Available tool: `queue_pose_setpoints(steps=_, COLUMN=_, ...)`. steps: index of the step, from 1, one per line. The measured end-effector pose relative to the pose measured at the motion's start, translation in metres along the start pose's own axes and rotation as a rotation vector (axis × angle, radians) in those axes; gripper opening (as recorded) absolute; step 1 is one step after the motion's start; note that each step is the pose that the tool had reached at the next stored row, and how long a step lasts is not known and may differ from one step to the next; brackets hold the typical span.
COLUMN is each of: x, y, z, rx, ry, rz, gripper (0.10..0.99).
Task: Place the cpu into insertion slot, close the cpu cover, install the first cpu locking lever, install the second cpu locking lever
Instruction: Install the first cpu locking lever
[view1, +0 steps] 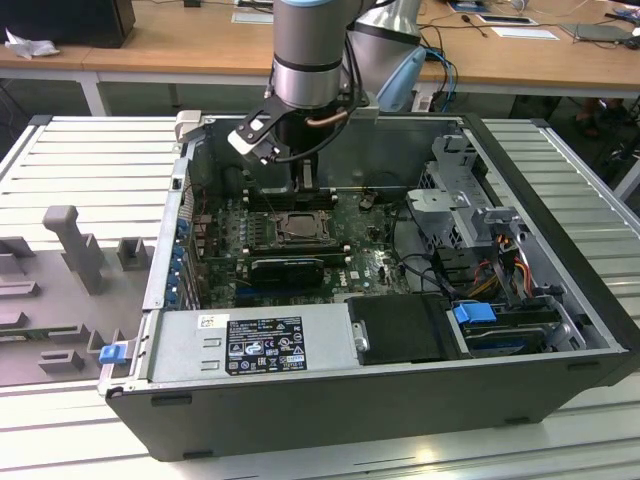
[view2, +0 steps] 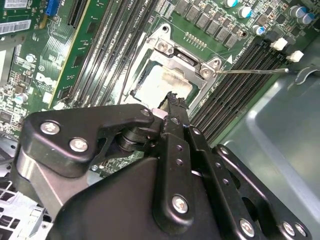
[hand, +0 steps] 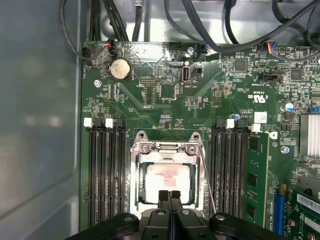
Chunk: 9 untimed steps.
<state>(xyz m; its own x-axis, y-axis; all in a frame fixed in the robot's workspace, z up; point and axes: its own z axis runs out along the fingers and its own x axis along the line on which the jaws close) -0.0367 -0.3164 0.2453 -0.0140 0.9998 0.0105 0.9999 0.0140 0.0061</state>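
Note:
The insertion slot (view1: 298, 228) sits mid-board in the open computer case. In it lies the cpu (hand: 167, 181), its pale metal top showing through the window of the cpu cover (hand: 165, 148), which lies flat over it. The cpu (view2: 159, 84) and cover (view2: 181, 59) appear again in the second wrist view. One thin locking lever (hand: 206, 175) runs slanted along the cover's side, its free end sticking out past the socket (view2: 252, 71). My gripper (hand: 169, 195) hangs just above the cpu's edge, fingers (view2: 173, 102) pressed together with nothing between them.
Long black memory slots (hand: 106, 175) flank the socket on both sides. The case wall (hand: 40, 125) stands close on one side, with cables (hand: 200, 25) bundled beyond the board. In the exterior view a drive cage (view1: 470, 200) and power supply (view1: 260, 345) fill the case's other parts.

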Motion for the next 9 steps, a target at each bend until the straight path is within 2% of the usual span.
queue_pose_setpoints(steps=3, x=0.0001, y=0.0001, z=-0.0053, rx=0.000, ry=0.0000, rz=0.000, gripper=0.106)
queue_pose_setpoints(steps=9, x=0.0001, y=0.0001, z=-0.0106, rx=0.000, ry=0.0000, rz=0.000, gripper=0.106)
